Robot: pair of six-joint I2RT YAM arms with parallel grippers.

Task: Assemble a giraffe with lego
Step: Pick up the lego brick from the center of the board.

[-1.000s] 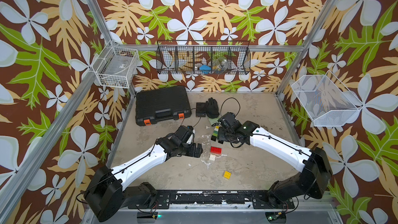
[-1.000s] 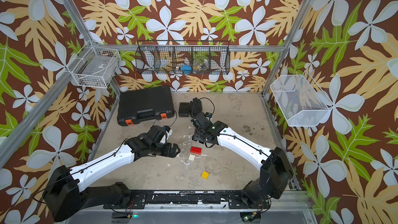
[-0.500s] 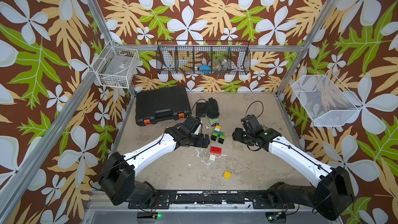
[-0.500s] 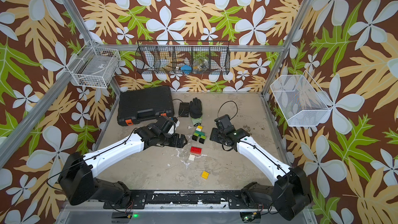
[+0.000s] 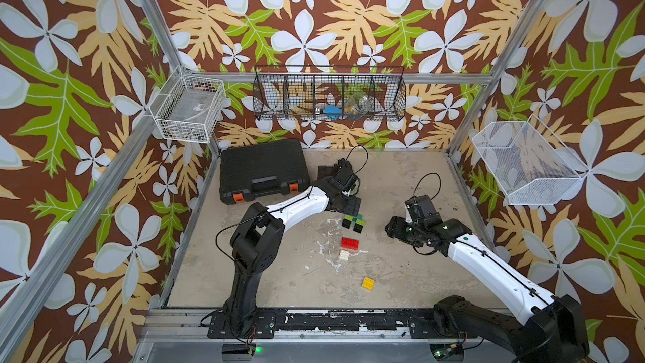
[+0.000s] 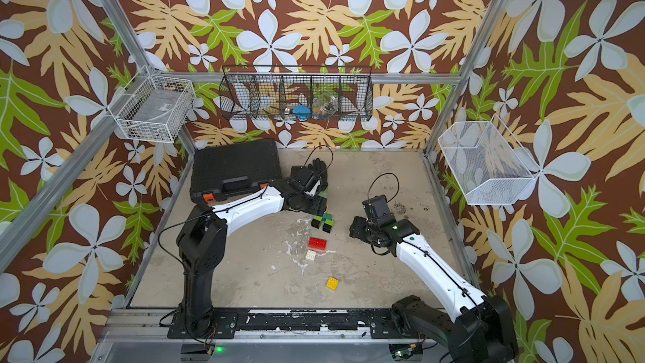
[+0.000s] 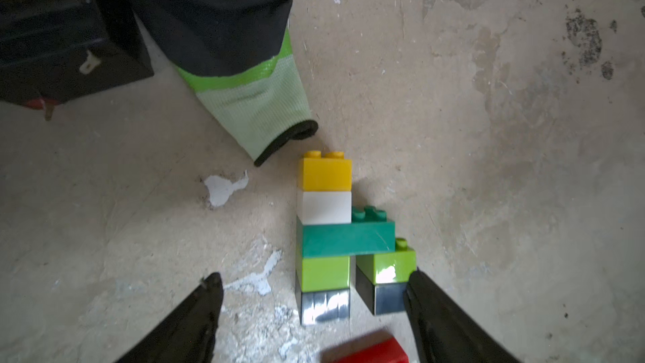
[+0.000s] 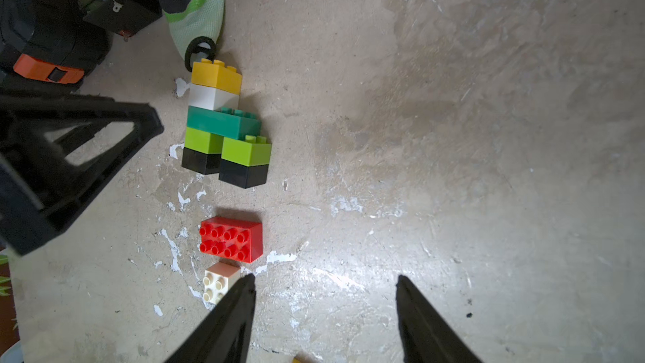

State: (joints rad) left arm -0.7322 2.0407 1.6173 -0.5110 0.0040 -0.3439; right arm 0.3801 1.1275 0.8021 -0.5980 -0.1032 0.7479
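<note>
risk: left hand (image 7: 314, 275) open above the giraffe (image 7: 345, 239) mid-frame on the surface (image 7: 488, 169), one finger (image 7: 431, 305) overlapping its offset black-lime leg (image 7: 385, 274) in view, so closing lower down could shove that leg loose; right hand (image 8: 324, 281) open, empty.

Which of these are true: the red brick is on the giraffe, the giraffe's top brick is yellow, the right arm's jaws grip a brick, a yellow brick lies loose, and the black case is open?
The red brick is on the giraffe. False: it lies loose on the table, beside a white brick.
The giraffe's top brick is yellow. True.
The jaws on the right arm grip a brick. False: they stand open and empty.
A loose yellow brick lies on the table. True.
The black case is open. False: its lid is shut.
</note>
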